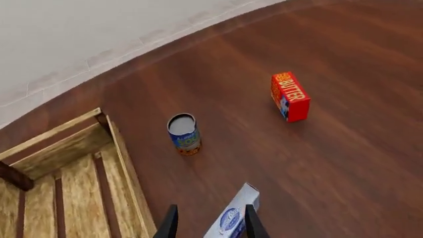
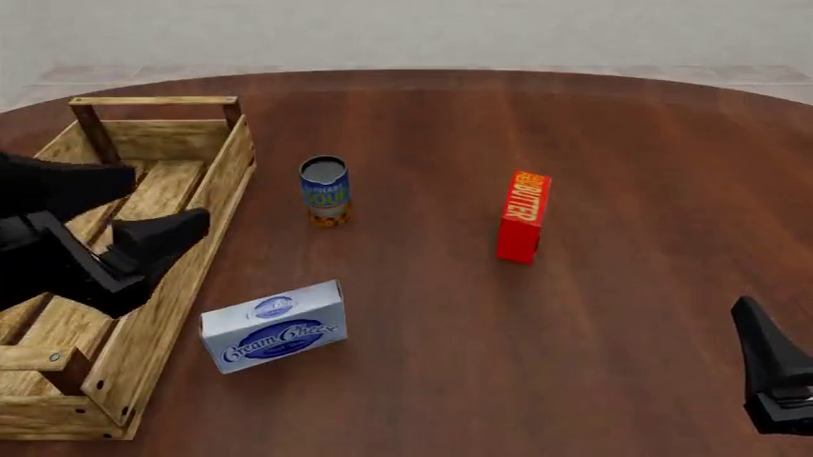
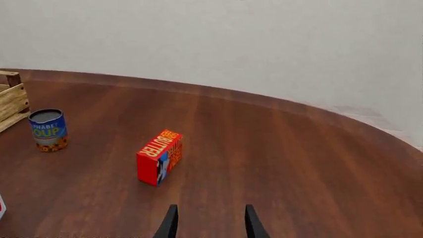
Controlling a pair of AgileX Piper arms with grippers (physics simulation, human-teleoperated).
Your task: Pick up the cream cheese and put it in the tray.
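The cream cheese [image 2: 273, 327] is a white box with a blue oval logo, standing on the table just right of the tray [image 2: 190, 162], a long light-wood slatted crate at the left. My left gripper [image 2: 188, 227] is open and empty, above the tray's right side wall, behind and left of the box. In the left wrist view the box [image 1: 233, 217] shows beyond the open fingertips [image 1: 170, 224], apart from them, with the tray [image 1: 122, 163] beside it. My right gripper [image 2: 752, 319] is open and empty at the near right, far from the box.
A blue soup can [image 2: 326, 190] stands upright behind the cream cheese, near the tray's far end. A red butter box [image 2: 523, 215] stands on its side at the table's middle right; it also shows in the right wrist view [image 3: 159, 157]. A pale wall runs behind the round table.
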